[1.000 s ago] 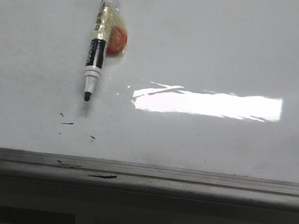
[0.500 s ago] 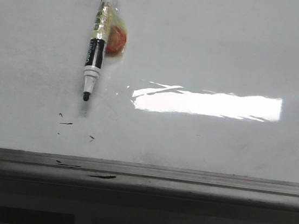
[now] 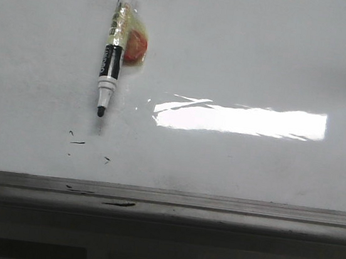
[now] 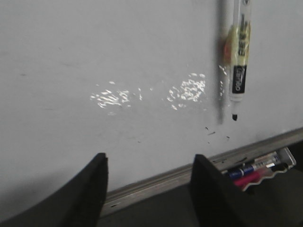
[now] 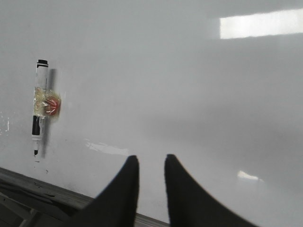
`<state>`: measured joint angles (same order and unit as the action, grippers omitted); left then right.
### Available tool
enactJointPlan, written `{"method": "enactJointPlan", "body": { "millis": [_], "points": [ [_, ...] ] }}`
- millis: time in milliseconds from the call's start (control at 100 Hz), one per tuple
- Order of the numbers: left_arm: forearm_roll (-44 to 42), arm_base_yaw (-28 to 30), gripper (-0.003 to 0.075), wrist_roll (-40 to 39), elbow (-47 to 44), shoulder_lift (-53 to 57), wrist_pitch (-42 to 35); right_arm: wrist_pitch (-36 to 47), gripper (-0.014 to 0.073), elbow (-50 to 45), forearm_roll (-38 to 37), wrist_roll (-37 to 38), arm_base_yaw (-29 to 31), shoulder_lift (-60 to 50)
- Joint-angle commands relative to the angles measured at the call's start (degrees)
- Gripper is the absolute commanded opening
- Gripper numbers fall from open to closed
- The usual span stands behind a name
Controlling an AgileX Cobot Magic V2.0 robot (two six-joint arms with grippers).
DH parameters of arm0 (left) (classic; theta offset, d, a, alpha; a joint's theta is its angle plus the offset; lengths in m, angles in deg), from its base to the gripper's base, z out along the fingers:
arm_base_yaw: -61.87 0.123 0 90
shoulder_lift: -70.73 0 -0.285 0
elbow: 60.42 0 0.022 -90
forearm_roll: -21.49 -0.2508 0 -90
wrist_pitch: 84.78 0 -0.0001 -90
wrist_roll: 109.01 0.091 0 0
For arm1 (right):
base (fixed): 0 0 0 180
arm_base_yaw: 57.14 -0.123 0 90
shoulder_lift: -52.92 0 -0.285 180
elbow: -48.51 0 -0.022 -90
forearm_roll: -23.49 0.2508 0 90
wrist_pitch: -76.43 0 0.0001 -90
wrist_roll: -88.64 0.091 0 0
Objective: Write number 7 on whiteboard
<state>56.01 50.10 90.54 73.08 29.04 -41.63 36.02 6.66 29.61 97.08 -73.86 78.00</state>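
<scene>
Nearest to me, the grey edge rail (image 3: 214, 204) is running along the foot of the whiteboard (image 3: 264, 58), carrying a couple of dark ink smears. In the left wrist view a small tray of spare pens (image 4: 258, 169) is sitting just below that rail, out of the writing area.

The left gripper (image 4: 149, 189) is hanging back from the board with its fingers spread wide and nothing between them. The right gripper (image 5: 151, 187) is also holding nothing, its two fingers drawn close with only a narrow gap showing.

Further up, the black marker (image 3: 112, 52) is sticking to the board by itself, cap off and tip pointing down, with a wad of clear tape and something red (image 3: 134, 46) at its side; I'm guessing that is a magnet or pad keeping it there within reach. Just below its tip a few stray ink specks (image 3: 77, 142) are showing.

The number 7 is not on the board yet. Broad bare white is lying to the right of the marker and above the glare (image 3: 243, 119), giving plenty of room for strokes, while the rail is limiting any downstroke.
</scene>
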Motion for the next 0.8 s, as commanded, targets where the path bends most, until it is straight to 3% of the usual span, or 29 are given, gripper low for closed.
{"method": "enactJointPlan", "body": {
  "millis": [0,60,120,300,590,790],
  "points": [
    [8.4,-1.48,0.0459,5.33,2.81,-4.27,-2.15,4.12,0.036,2.08,1.2,-0.64,0.2,1.22],
    [13.71,-3.33,0.0458,9.23,2.81,-6.21,-3.94,3.8,0.046,2.08,1.92,-0.64,0.2,1.22],
    [17.06,-5.61,0.0452,10.73,2.81,-7.73,-6.48,3.83,0.0497,2.08,1.9,-0.64,0.2,1.22],
    [19.98,-13.61,0.0386,10.62,2.81,-12.91,-14.1,3.83,0.0491,2.08,1.9,-0.64,0.2,1.22],
    [23.75,-28.43,0.0386,10.51,4.27,-22.55,-27.31,4.2,0.0491,1.84,-0.19,-0.64,0.2,1.22],
    [26.59,-31.59,0.0386,10.51,6.8,-28.78,-33.27,4.2,0.0491,0.91,-0.21,-0.64,0.2,1.22]
  ]
}}
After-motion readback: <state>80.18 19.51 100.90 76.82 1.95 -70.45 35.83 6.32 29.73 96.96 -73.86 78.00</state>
